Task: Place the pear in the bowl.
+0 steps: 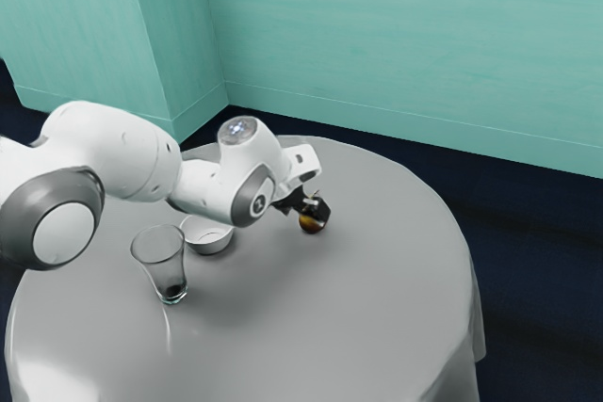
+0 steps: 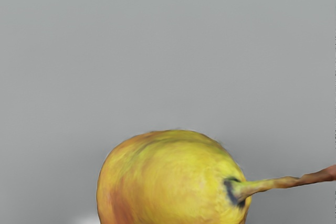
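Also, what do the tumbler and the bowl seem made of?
The tumbler looks like clear, smooth glass, since the tabletop shows through its wall; clear plastic is possible. The bowl looks like smooth white ceramic, going by its even, pale wall, though plastic could look the same.

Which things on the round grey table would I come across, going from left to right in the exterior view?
A tall, flared, clear drinking glass → a small, round white bowl → a yellow-orange pear.
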You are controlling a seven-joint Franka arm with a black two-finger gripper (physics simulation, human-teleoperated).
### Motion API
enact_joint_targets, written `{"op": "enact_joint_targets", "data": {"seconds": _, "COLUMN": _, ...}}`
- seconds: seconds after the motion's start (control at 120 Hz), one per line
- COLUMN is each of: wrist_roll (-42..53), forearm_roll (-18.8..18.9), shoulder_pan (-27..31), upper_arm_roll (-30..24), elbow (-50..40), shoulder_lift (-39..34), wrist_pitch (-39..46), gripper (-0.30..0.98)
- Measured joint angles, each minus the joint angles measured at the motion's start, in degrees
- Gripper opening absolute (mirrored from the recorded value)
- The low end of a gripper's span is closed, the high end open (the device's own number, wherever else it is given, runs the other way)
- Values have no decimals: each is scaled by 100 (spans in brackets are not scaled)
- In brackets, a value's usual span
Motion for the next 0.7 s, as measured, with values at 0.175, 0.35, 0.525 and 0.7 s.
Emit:
{"op": "enact_joint_targets", "data": {"seconds": 0.175, "wrist_roll": -62, "forearm_roll": -7, "shoulder_pan": -38, "upper_arm_roll": 0, "elbow": 114, "shoulder_lift": 149, "wrist_pitch": 208, "gripper": 64}}
{"op": "enact_joint_targets", "data": {"seconds": 0.35, "wrist_roll": -103, "forearm_roll": -7, "shoulder_pan": -35, "upper_arm_roll": 0, "elbow": 277, "shoulder_lift": 336, "wrist_pitch": 300, "gripper": 61}}
{"op": "enact_joint_targets", "data": {"seconds": 0.525, "wrist_roll": -133, "forearm_roll": -10, "shoulder_pan": -19, "upper_arm_roll": 1, "elbow": 306, "shoulder_lift": 421, "wrist_pitch": 340, "gripper": 49}}
{"op": "enact_joint_targets", "data": {"seconds": 0.7, "wrist_roll": -155, "forearm_roll": -14, "shoulder_pan": -18, "upper_arm_roll": -1, "elbow": 312, "shoulder_lift": 455, "wrist_pitch": 357, "gripper": 39}}
